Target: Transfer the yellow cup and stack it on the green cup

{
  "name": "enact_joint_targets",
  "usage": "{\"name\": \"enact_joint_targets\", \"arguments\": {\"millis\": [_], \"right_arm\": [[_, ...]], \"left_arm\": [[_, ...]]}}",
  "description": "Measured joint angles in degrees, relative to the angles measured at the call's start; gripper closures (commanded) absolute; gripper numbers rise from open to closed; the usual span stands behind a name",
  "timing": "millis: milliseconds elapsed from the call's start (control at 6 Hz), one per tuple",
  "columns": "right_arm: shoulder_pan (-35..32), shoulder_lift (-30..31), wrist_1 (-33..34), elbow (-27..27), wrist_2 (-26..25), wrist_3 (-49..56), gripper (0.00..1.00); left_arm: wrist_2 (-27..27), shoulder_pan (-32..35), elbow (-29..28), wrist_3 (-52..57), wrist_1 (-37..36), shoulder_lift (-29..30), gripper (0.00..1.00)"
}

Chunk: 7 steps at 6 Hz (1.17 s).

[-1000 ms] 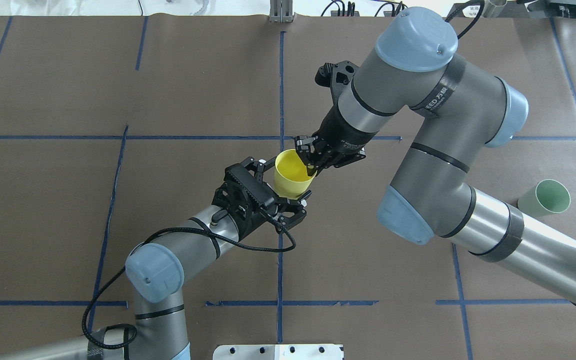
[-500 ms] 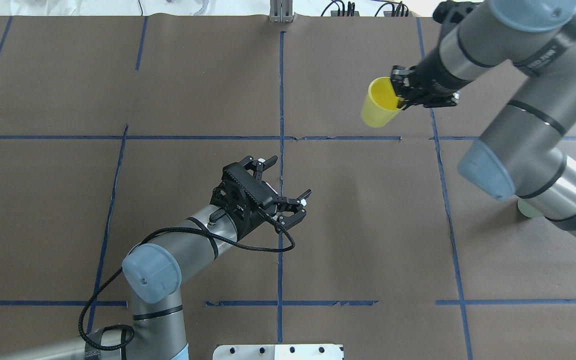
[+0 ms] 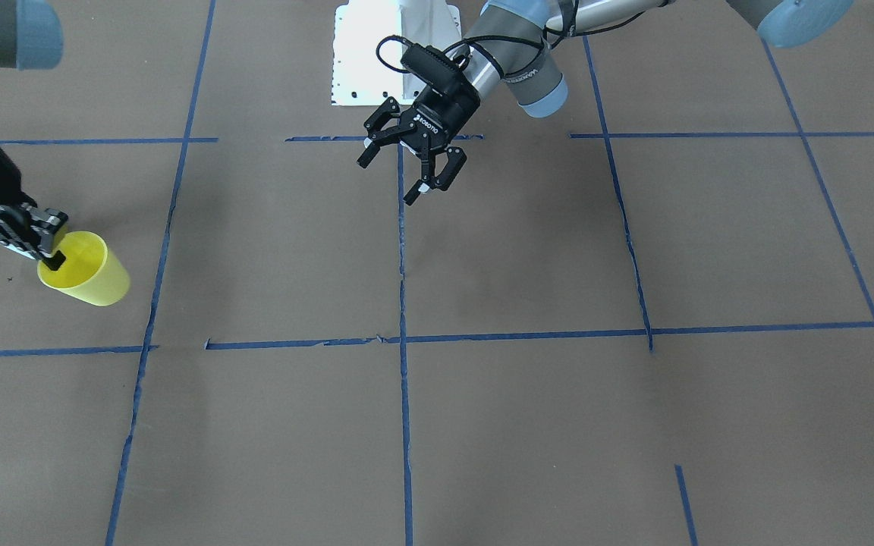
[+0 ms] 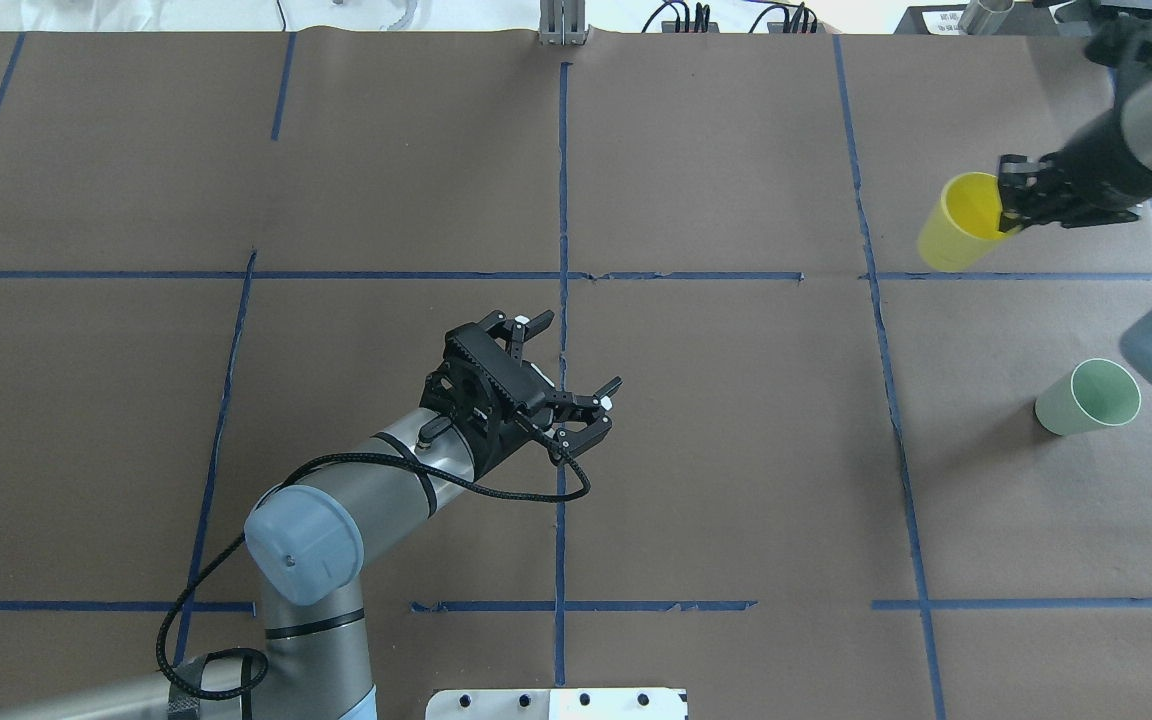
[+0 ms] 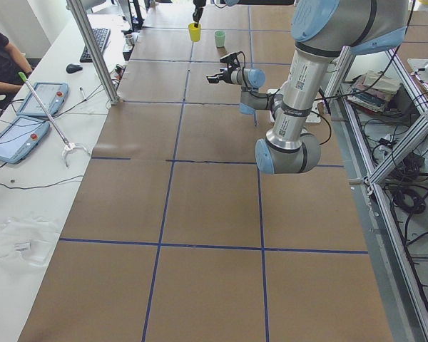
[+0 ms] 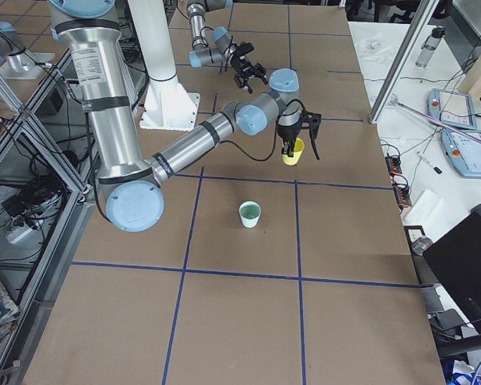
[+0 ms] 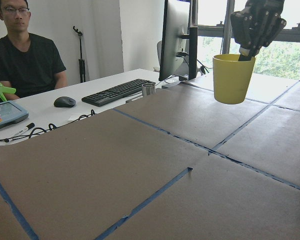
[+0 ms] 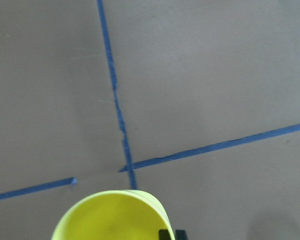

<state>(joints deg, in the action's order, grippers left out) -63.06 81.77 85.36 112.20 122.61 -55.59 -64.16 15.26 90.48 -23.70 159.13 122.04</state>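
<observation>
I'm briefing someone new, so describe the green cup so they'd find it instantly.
On the brown table crossed by blue tape, look at the robot's right side. The green cup stands upright there, pale mint; the yellow cup is held in the right gripper.

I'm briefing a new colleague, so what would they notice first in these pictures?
The bright yellow cup, gripped at its rim by the right arm's fingers at the far right of the table. Nearer the robot on that side, a pale green cup stands upright and alone. The left arm's fingers hang open and empty over the table's middle.
</observation>
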Motion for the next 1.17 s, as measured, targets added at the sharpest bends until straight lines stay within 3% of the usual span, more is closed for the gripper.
{"name": "enact_joint_targets", "arguments": {"millis": [167, 500, 833, 1167], "right_arm": [[-2.65, 6.77, -3.26, 0.62, 1.65, 5.34, 0.99], [-4.08, 20.04, -16.79, 1.07, 2.59, 9.14, 0.98], [-4.17, 26.08, -23.32, 1.7, 2.87, 9.43, 0.98], [-3.99, 27.6, -25.89, 1.62, 2.9, 9.08, 0.97]], "left_arm": [[0.0, 0.01, -0.02, -0.05, -0.03, -0.09, 0.0], [0.16, 0.01, 0.05, -0.95, 0.01, -0.13, 0.0], [0.65, 2.47, 0.3, -4.76, -0.23, -0.71, 0.0], [-0.36, 5.76, 0.37, -12.33, -5.86, -2.39, 0.0]]}}
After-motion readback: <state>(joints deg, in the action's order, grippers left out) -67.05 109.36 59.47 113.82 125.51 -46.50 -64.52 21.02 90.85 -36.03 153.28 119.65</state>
